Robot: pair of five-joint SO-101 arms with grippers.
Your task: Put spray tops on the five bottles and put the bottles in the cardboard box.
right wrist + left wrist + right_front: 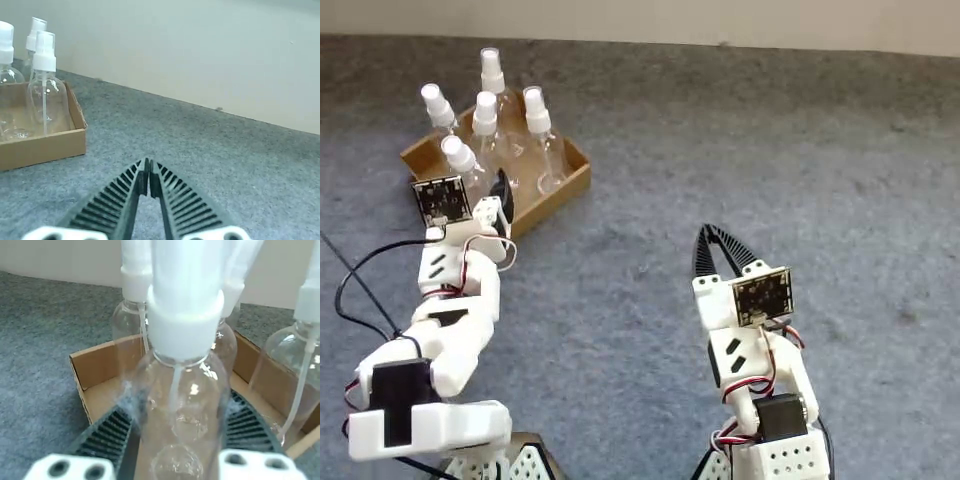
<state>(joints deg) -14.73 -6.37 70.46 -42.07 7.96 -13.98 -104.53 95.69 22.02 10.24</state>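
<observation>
Several clear bottles with white spray tops stand in the cardboard box point(572, 181) at the back left. My left gripper point(496, 196) sits at the box's near edge, shut on the nearest bottle point(463, 165). In the left wrist view that bottle point(180, 405) stands upright between the black fingers point(107, 435), its spray top point(185, 300) on. The other bottles point(538, 125) stand behind it in the box point(97, 362). My right gripper point(712, 240) rests shut and holds nothing over the grey cloth at mid-table, and in its own view the right gripper point(148, 177) points at open cloth, with the box point(45, 145) off to the left.
Grey cloth point(770, 150) covers the table, with free room to the right of the box and around the right arm. A pale wall point(200, 50) runs along the far edge. Cables point(350, 280) trail beside the left arm.
</observation>
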